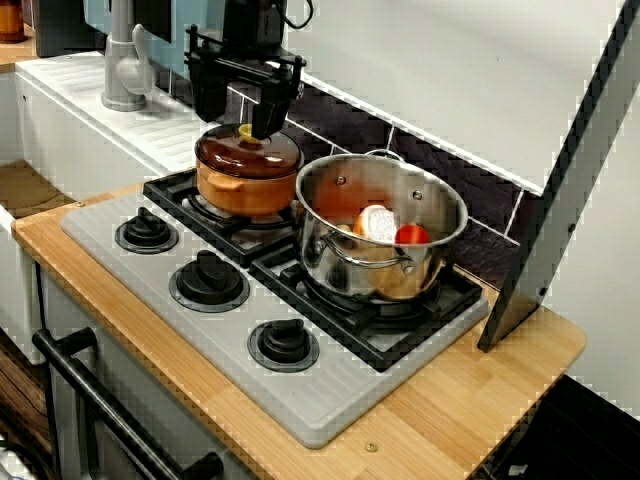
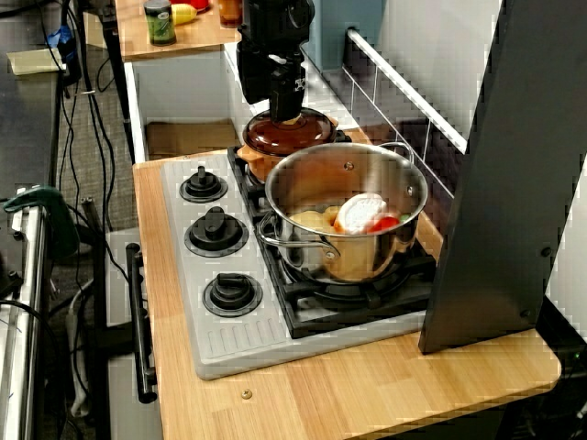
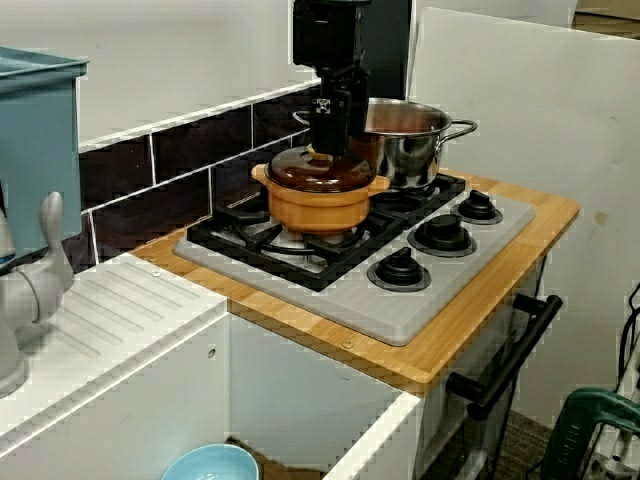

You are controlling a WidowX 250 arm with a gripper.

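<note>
I've got the claw released, its jaws spread either side of the yellow knob on the brown lid. It hangs straight above, I'd say because that knob is the only handle. The lid sits on the orange pot, upper left of the frame, beside the steel pot.

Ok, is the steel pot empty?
No, the view from the stove's front corner shows the steel pot holding a red piece and a pale round piece.
</note>
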